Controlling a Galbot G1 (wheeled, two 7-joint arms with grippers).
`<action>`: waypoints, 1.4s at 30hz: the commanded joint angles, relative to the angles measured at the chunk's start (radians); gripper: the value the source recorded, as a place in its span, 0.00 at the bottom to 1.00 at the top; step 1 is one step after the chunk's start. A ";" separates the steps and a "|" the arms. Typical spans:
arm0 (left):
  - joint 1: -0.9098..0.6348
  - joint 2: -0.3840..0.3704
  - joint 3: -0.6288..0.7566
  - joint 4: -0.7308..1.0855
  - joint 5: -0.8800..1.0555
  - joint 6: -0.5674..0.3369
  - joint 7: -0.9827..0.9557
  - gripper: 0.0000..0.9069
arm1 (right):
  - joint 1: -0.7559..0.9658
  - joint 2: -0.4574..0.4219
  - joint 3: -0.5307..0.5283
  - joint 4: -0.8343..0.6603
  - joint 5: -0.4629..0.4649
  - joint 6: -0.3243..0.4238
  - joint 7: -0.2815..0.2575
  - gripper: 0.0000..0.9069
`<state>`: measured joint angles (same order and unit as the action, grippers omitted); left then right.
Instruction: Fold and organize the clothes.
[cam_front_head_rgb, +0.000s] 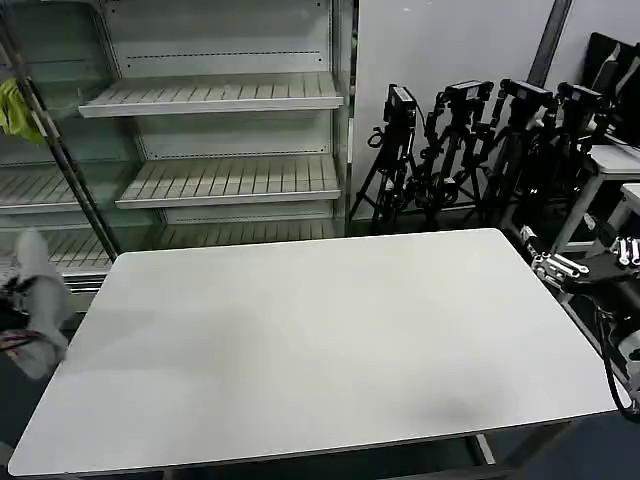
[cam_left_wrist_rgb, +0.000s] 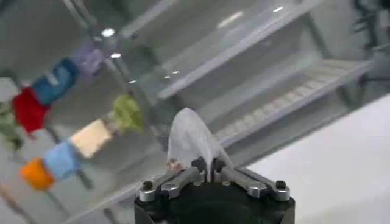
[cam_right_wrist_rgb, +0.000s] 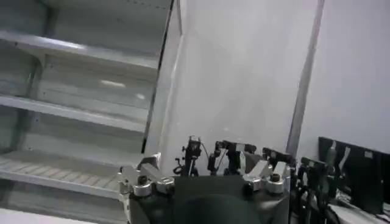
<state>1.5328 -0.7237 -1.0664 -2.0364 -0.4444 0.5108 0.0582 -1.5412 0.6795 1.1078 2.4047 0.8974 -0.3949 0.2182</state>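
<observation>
Now one T-shirt (cam_left_wrist_rgb: 192, 140) is pinched in the closed left claw (cam_left_wrist_rgb: 210, 176) off the tabletop's (cam_front_head_rgb: 320, 340) left edge; right claw (cam_front_head_rgb: 575, 262) waits off the right edge, open and empty.

Head cam looks down over table (cam_front_head_rgb: 300, 340) toward shelves (cam_front_head_rgb: 230, 180); both wrist cams face shelves too, close behind end effectors.

The counter (cam_front_head_rgb: 320, 340) top lies bare from edge to edge. Behind its far edge stand shelves (cam_front_head_rgb: 215, 180) on the left and a cluster of tripods (cam_front_head_rgb: 470, 150) on the right.
</observation>
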 joint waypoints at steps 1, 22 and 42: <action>-0.072 -0.074 0.485 -0.087 -0.050 0.054 -0.013 0.06 | -0.031 0.025 0.017 0.036 0.000 -0.017 0.006 1.00; -0.430 -0.207 0.869 0.002 -0.313 0.067 -0.110 0.06 | -0.173 0.093 0.023 0.087 -0.123 -0.030 0.010 1.00; -0.624 -0.416 1.038 0.073 -0.430 0.067 -0.185 0.06 | -0.252 0.154 0.021 0.104 -0.186 -0.025 0.006 1.00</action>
<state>1.0211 -1.0235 -0.1323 -2.0064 -0.8269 0.5759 -0.1024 -1.7622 0.8115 1.1333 2.5053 0.7370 -0.4209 0.2248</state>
